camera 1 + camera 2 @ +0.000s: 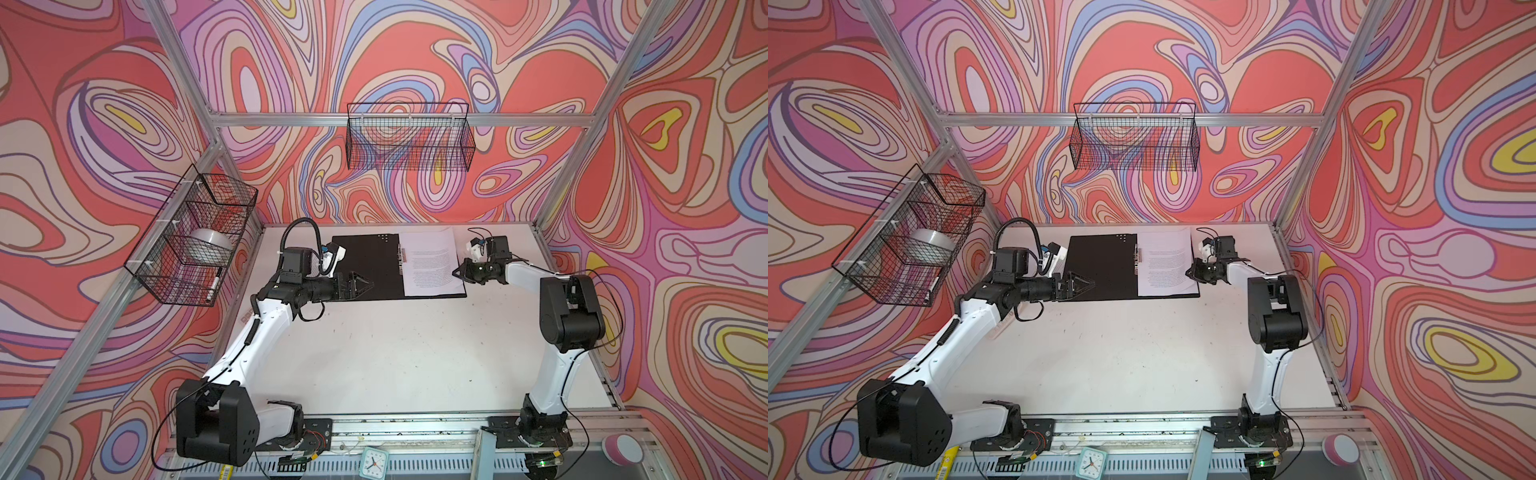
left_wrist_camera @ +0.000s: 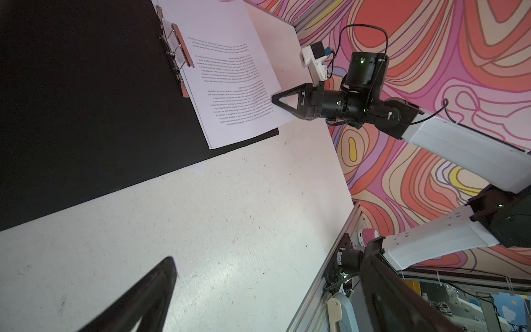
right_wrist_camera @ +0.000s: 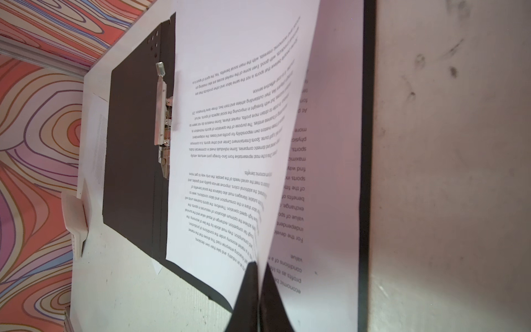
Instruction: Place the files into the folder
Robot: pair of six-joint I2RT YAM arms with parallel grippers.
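The folder [image 1: 361,266] [image 1: 1100,266] lies open at the far middle of the table, black inside up, with its metal clip [image 2: 175,49] on the spine. The files [image 1: 430,262] [image 1: 1165,262] rest on its right half. My right gripper [image 1: 457,272] [image 3: 257,266] is shut on the outer edge of the top sheet [image 3: 230,115], which curls up off the sheet below [image 3: 324,172]. My left gripper [image 1: 365,284] [image 2: 270,253] hangs open and empty over the left cover's near corner. Another printed sheet [image 3: 96,143] lies beside the left cover.
A wire basket [image 1: 195,237] on the left wall holds a white bowl and a marker. A second wire basket [image 1: 409,137] hangs on the back wall. A small clock [image 1: 374,461] and a pink-and-white round object [image 1: 623,451] sit at the front rail.
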